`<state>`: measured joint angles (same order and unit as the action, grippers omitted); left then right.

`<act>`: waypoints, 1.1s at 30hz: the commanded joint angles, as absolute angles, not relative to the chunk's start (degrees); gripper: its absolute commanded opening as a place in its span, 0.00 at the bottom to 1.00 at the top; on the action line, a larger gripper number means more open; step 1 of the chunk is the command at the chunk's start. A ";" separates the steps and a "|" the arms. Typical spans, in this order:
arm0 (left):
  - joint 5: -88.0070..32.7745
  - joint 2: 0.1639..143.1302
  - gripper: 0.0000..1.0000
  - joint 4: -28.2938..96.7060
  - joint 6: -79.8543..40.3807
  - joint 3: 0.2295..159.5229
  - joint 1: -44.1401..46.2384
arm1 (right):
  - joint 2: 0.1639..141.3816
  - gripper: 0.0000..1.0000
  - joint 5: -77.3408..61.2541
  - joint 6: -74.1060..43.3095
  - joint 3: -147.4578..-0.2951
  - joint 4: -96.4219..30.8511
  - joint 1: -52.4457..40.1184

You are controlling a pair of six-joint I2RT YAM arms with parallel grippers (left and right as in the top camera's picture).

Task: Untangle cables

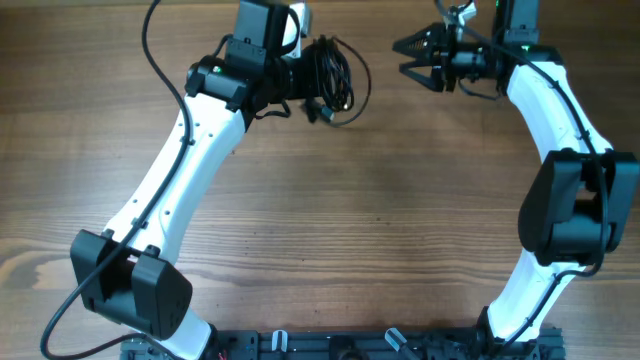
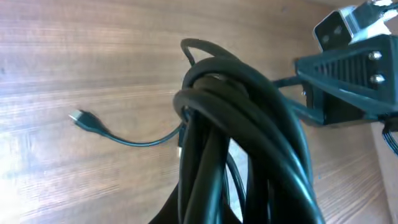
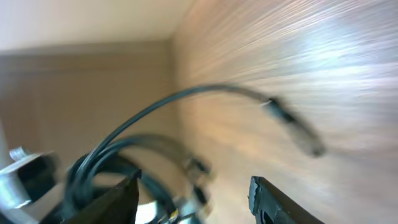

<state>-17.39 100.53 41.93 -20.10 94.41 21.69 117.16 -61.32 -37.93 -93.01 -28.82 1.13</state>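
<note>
Clamped shut with the left gripper point(image 1: 303, 80) on the cables point(image 1: 336, 78), at the far side of the table point(image 1: 330, 220), a little left of the middle. Bunched there in one dark tangle of loops right against the fingertips; held up well above the wood. In the left wrist view, thick coils wound over each other close to the lens, hiding the fingers. Trailing out leftward, one thin cord point(image 2: 137, 142) ending in a small plug point(image 2: 79, 117) hanging above the wood. Half open at the right gripper point(image 1: 408, 58), nothing held, near the tangle on its right yet clear of it. Blurred in the right wrist view: two fingers point(image 3: 121, 199) well apart, a cord arching above them.
</note>
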 commanded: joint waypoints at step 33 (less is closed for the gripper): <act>-31.51 102.15 0.04 39.44 -34.76 94.72 21.85 | 107.77 0.57 -76.07 7.31 -92.97 -32.34 -8.47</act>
